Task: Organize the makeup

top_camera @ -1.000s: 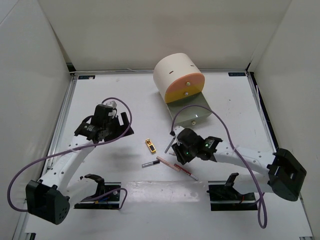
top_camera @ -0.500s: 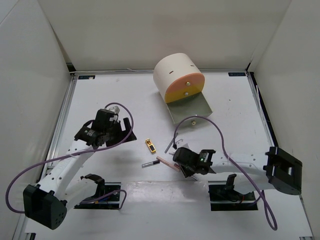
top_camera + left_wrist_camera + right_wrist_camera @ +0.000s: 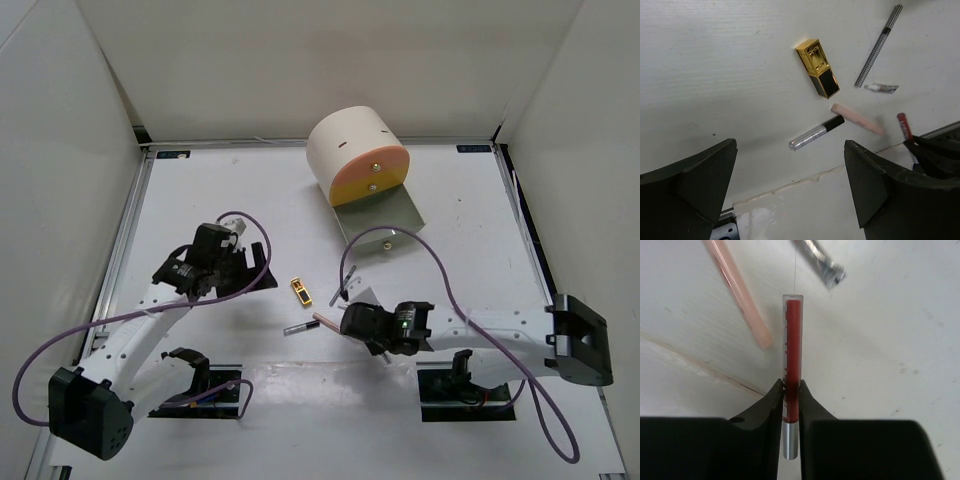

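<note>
Right end effector clamped on the red gloss tube; left end effector wide open, holding nothing.

Right grip sits near the tube's silver-cap end, lower centre of the wrist frame, with the fingers pinching across its width, likely because it's thin. Can't tell if it's off the surface yet. The peach stick at upper left and the silver tube at top are near but apart, so the pick looks clean. Left hovers to the left of the gold lipstick and checked pencil, probably staged for the next pick. Cream drawer box is at top centre of the overhead frame with its grey tray pulled out, the likely drop spot.
</note>
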`<state>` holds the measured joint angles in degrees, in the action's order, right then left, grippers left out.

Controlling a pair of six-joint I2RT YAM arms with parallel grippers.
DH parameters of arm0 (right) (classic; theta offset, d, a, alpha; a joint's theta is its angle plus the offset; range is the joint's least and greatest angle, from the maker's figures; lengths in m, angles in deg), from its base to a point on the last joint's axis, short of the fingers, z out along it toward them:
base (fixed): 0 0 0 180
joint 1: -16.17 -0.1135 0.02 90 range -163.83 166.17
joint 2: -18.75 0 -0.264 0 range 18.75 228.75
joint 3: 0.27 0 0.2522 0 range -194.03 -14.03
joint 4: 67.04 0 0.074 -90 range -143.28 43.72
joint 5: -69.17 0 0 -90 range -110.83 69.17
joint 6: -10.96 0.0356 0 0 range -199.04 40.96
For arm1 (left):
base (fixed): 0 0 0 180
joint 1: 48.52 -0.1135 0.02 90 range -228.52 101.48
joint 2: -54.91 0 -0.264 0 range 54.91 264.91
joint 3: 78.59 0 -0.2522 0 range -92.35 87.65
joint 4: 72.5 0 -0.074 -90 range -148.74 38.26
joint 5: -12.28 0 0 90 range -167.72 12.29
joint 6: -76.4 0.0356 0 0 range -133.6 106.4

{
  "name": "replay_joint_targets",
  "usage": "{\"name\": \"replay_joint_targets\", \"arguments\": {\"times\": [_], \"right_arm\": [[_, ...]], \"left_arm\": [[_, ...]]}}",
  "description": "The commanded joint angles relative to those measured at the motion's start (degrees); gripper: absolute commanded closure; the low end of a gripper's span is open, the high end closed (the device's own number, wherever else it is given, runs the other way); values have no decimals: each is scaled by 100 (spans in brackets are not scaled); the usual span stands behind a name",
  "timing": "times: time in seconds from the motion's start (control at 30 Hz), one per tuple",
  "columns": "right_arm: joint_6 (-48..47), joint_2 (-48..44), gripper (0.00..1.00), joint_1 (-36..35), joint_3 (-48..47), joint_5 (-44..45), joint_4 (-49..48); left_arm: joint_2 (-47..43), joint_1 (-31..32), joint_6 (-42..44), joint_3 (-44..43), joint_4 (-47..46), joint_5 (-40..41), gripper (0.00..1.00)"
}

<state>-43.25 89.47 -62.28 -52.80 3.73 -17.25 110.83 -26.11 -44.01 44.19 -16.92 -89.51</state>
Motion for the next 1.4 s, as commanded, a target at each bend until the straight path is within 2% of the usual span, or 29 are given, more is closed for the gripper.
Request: {"name": "replay_joint_targets", "arguments": {"times": [0.0,0.1,0.13,0.2,0.23,0.3,0.4,0.53,0.57,0.6,0.67,0.73,0.9,0.93,0.97,1.03,1.07,1.17,1.27,1.37], "right_arm": [[-168,-462,100,93,-823,707,545],[-992,-603,100,672,-1115,1148,38],[-1291,-586,100,1213,-1168,1113,-225],[-1888,-463,100,1796,-1378,1130,-859],[-1909,-410,100,2460,-1519,1130,-1035],[-1437,-287,100,3305,-1843,1025,-1422],[-752,-76,98,3923,-1898,884,-2020],[-241,486,97,4084,-1994,1532,-2513],[-65,661,97,4119,-2012,1674,-2652],[215,732,97,4171,-1960,1727,-2758],[533,768,94,4242,-1820,1745,-3109],[1007,873,94,4330,-1617,1798,-3567],[1448,1119,89,4471,-1362,1834,-4306],[1587,1189,86,4523,-1405,1764,-4289],[1606,1225,77,4575,-1449,1694,-4245],[1668,1382,71,4646,-1563,1623,-4018],[1694,1418,60,4664,-1573,1518,-3947],[1694,1331,53,4787,-1538,1219,-3849],[1484,1050,36,4743,-1441,1131,-3849],[1256,664,34,4787,-1292,1025,-3814]], "left_arm": [[-116,61,202,110,-140,-350,2],[-178,201,351,189,-174,-438,2],[-161,280,430,224,-244,-560,2],[-73,412,510,242,-297,-684,2],[-12,561,536,216,-315,-684,2],[67,746,580,145,-333,-509,2],[86,1080,624,145,-525,-262,4],[419,1537,686,215,-807,-193,4],[681,1834,712,189,-807,-70,5],[822,2011,704,146,-764,262,6],[1121,2318,791,40,-877,335,6],[1210,2399,870,-13,-983,300,6],[1527,2584,888,-154,-913,493,7],[1658,2619,888,-171,-878,511,8],[1685,2697,879,-189,-843,581,9],[1755,2768,844,-224,-842,599,10],[1773,2855,827,-215,-808,617,10],[1826,2996,695,-215,-676,616,16],[1843,3067,660,-172,-518,582,18],[1949,3111,756,-154,-526,582,20]]}}
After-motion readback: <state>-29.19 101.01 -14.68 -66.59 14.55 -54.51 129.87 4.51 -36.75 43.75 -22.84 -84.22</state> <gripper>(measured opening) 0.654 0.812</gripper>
